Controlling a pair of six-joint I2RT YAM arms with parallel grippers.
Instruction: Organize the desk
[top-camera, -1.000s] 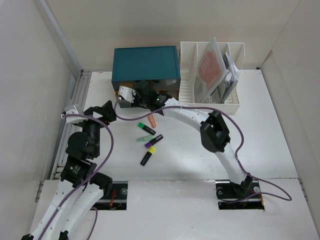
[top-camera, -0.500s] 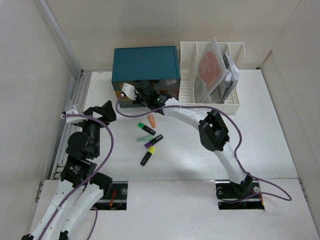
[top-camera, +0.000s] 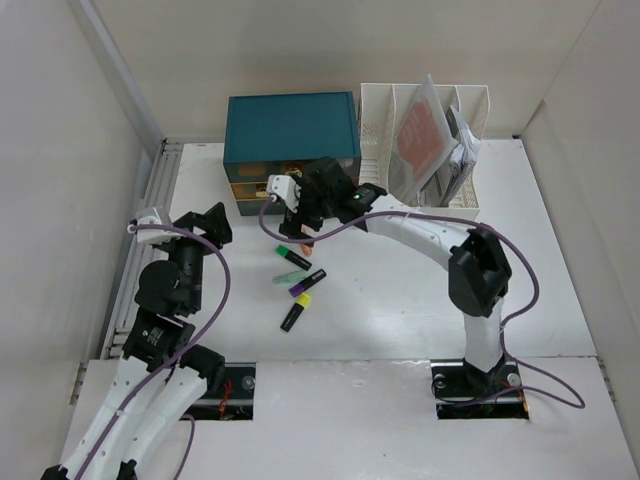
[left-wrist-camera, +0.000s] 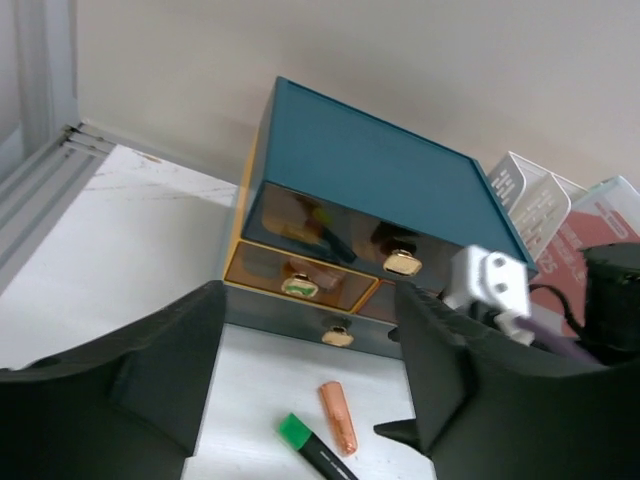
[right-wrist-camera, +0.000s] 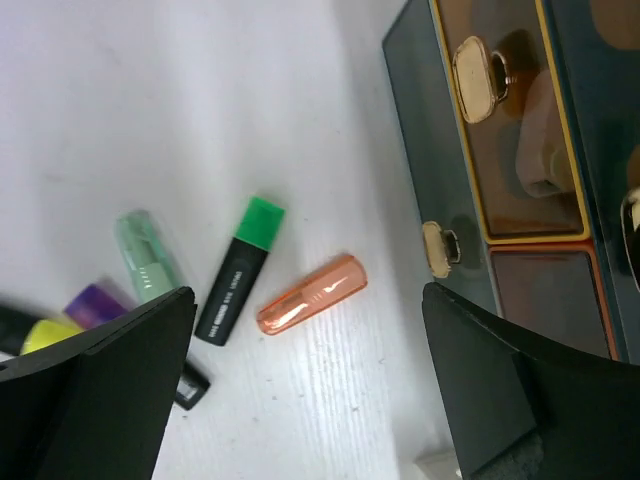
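Observation:
The white desk (top-camera: 560, 260) carries loose highlighters in front of the teal drawer box (top-camera: 290, 128). My right gripper (top-camera: 303, 222) hovers open just in front of the box, over an orange highlighter (right-wrist-camera: 311, 294) and a green-capped black highlighter (right-wrist-camera: 238, 269). Nothing sits between its fingers (right-wrist-camera: 100, 390). A pale green highlighter (top-camera: 290, 279), a purple one (top-camera: 307, 283) and a yellow one (top-camera: 294, 313) lie closer to me. My left gripper (top-camera: 207, 224) stands open and empty to the left, facing the box (left-wrist-camera: 370, 170), with the orange highlighter (left-wrist-camera: 337, 417) lying ahead of it on the desk.
A white slotted file rack (top-camera: 470, 205) with papers and a red folder stands to the right of the drawer box. The box's amber drawer fronts with gold knobs (left-wrist-camera: 402, 263) face me. Walls enclose the desk on the left, back and right.
My right gripper has pulled back from the drawer box front, moved right and toward me, and opened from shut. The left jaws have narrowed a little; that arm barely moved.

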